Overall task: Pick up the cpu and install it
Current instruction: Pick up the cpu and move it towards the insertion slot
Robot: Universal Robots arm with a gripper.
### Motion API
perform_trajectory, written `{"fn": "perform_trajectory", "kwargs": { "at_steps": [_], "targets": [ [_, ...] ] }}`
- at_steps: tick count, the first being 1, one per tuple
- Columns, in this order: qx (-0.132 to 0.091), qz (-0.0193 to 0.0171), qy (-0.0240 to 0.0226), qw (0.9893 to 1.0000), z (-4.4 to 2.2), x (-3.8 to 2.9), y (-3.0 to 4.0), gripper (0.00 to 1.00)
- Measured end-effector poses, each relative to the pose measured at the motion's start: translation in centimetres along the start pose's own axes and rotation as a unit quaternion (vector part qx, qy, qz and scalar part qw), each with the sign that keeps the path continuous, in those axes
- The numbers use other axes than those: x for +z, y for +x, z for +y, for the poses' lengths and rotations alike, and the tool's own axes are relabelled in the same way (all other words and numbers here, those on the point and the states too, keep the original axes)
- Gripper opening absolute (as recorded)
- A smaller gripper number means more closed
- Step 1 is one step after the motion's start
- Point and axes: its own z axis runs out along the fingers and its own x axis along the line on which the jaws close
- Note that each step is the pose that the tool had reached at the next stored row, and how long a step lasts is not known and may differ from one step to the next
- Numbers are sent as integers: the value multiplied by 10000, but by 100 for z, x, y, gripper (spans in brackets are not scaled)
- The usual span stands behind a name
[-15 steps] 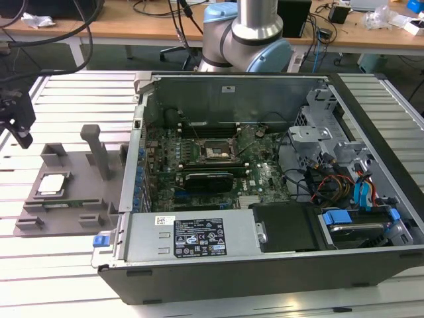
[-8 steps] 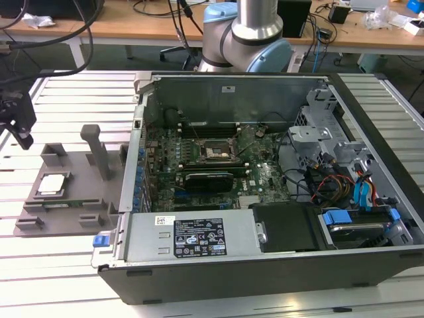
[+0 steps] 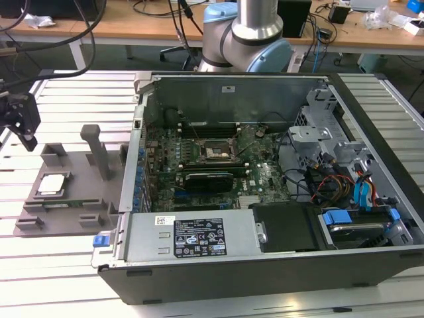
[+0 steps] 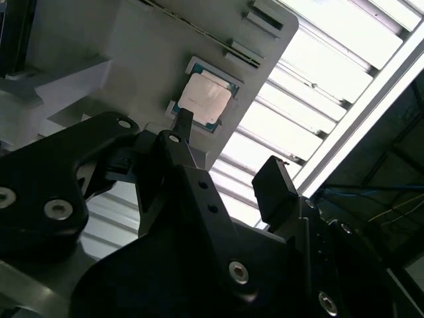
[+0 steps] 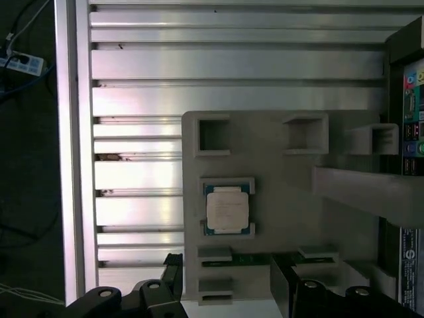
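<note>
1. Exterior view: the cpu [image 3: 53, 184] lies flat in a shallow pocket of the grey tray [image 3: 86, 162], metal lid up. The gripper [image 3: 25, 132] hangs off the tray's edge on the exterior view's left, raised above it and apart from the chip. The open case [image 3: 265, 265] stands against the tray's other side, on the exterior view's right. Its socket [image 3: 215, 152] is inside on the board, with no chip in it.

2. Second wrist view: the two fingers [image 4: 182, 122] stand spread with nothing between them, so the jaws are released and empty. The cpu [image 4: 205, 99] sits in its pocket on the tray, beyond the fingertips and not touched by them.

3. First wrist view: the cpu [image 5: 227, 209] rests square in the tray's pocket. Small lips hold two opposite edges, while the other two edges look free. The fingertips are near the tray's edge, short of the chip.

4. Handling, as a judgement:
   - The chip is light, thin and rigid.
   - The smooth metal lid gives little friction, so the chip could slip or tilt under an uneven pinch.
   - The underside contacts are likely fragile.
   - The hold should be on the two free side edges, squarely and with modest force, keeping the chip level.
</note>
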Motion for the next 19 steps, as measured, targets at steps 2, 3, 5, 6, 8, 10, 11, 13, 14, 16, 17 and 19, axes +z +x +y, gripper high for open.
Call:
{"fn": "perform_trajectory", "kwargs": {
  "at_steps": [2,3,5,6,8,10,11,13,14,16,17,19],
  "targets": [
    [-29,-2,-1,10000,1,9,-7,64],
    [-40,-3,-2,10000,1,12,-10,64],
    [-61,-3,-2,10000,1,19,-16,64],
    [-68,-3,-2,10000,2,23,-18,64],
    [-81,-4,-3,10000,2,29,-22,64],
    [-98,-4,-3,10000,2,37,-26,64],
    [-103,-4,-3,9999,3,40,-27,64],
    [-113,-5,-3,9999,3,45,-30,64],
    [-116,-5,-3,9999,3,48,-31,64],
    [-126,-6,-3,9999,3,56,-34,64],
    [-129,-6,-3,9999,3,58,-35,64],
    [-138,-6,-3,9999,4,66,-38,64]
  ]
}}
